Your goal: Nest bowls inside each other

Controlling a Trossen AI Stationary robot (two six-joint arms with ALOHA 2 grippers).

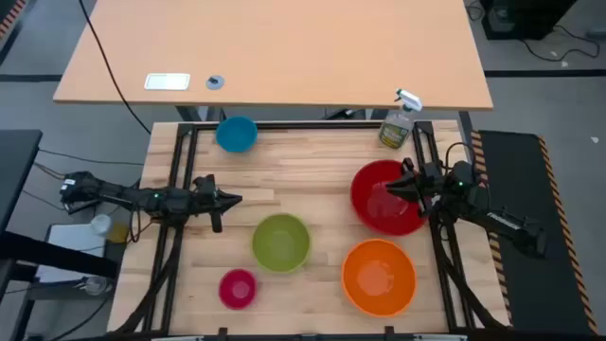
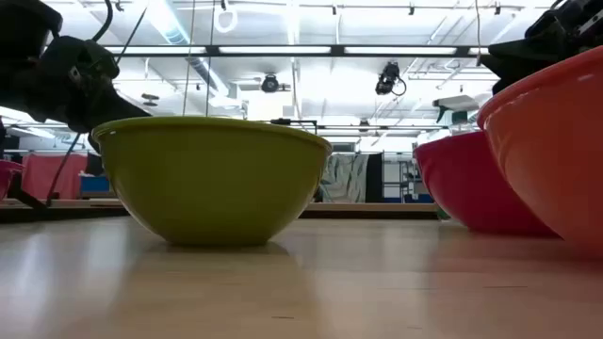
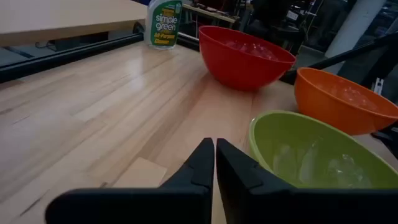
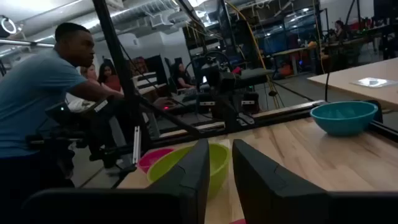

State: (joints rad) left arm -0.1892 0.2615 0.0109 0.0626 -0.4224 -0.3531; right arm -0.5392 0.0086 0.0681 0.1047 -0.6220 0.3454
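Five bowls stand upright on their bases on the wooden table. The blue bowl point(image 1: 237, 134) is at the far left, the red bowl point(image 1: 374, 216) at the right, the orange bowl point(image 1: 379, 277) near it, the lime green bowl point(image 1: 281, 242) in the middle and the pink bowl point(image 1: 238, 288) near left. My left gripper point(image 1: 237, 199) is shut and empty, level, left of the green bowl point(image 3: 317, 155). My right gripper point(image 1: 388, 187) reaches over the red bowl from the right, a narrow gap showing between its fingers point(image 4: 219, 149). My right gripper lies level over the red bowl's opening, coming from the table's right. A red sliver point(image 4: 235, 220) shows low between the fingers. The fingers do not touch the bowl.
A clear spray bottle point(image 1: 398, 123) stands at the far right corner, behind the red bowl. Black frame rails point(image 1: 180, 170) run along the table's left, right and far sides. A tan table point(image 1: 275, 47) lies beyond. People point(image 4: 68, 74) are in the room past the left edge.
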